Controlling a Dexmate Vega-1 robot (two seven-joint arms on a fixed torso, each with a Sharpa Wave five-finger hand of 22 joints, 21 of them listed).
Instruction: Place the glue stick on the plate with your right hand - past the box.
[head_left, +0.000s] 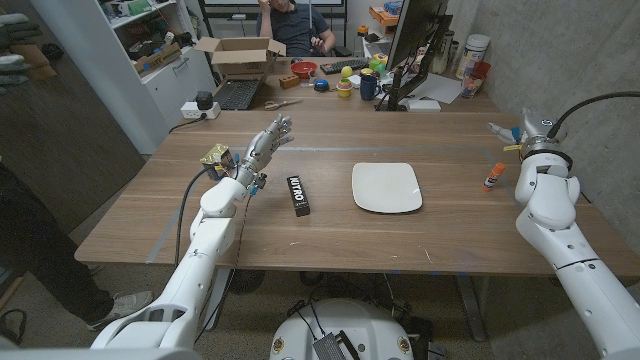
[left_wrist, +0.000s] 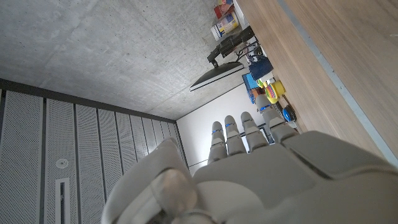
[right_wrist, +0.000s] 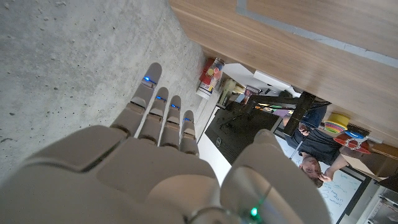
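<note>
A small glue stick (head_left: 494, 176) with an orange cap lies on the wooden table at the right, close to my right hand (head_left: 518, 130). That hand is raised just beyond the stick with its fingers stretched out and apart, holding nothing; the right wrist view shows the same straight fingers (right_wrist: 163, 115). A white plate (head_left: 386, 187) sits in the middle of the table. To its left lies a black box (head_left: 298, 195) marked NITRO. My left hand (head_left: 270, 137) hovers over the table's left part, fingers extended and empty; they also show in the left wrist view (left_wrist: 239, 134).
A small yellow and blue object (head_left: 217, 158) sits by my left wrist. Desk clutter, a monitor (head_left: 415, 40) and an open cardboard box (head_left: 238, 55) stand beyond the table's far edge, where a person (head_left: 290, 20) sits. A concrete wall runs along the right side.
</note>
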